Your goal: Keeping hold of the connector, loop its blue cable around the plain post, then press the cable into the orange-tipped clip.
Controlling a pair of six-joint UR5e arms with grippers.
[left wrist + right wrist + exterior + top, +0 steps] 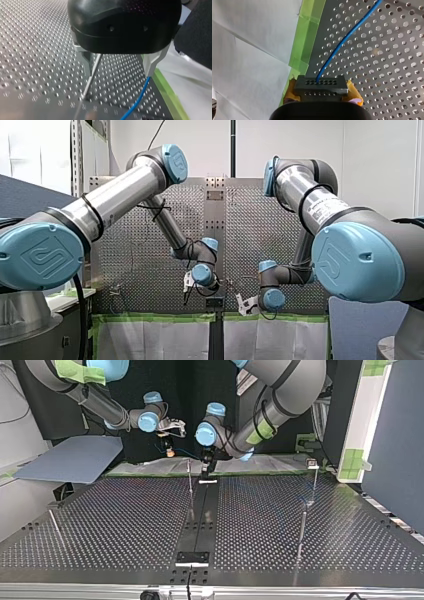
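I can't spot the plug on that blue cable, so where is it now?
In the right wrist view, the connector sits clamped in my right claw, between its yellow pads, over the table edge beside the green tape.

Silver arms point(120, 195); blue caps point(40, 255); black left end effector point(118, 71).

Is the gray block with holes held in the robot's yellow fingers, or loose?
Held: my right gripper has its yellow pads pressed against both sides of the connector, with the blue cable leading out.
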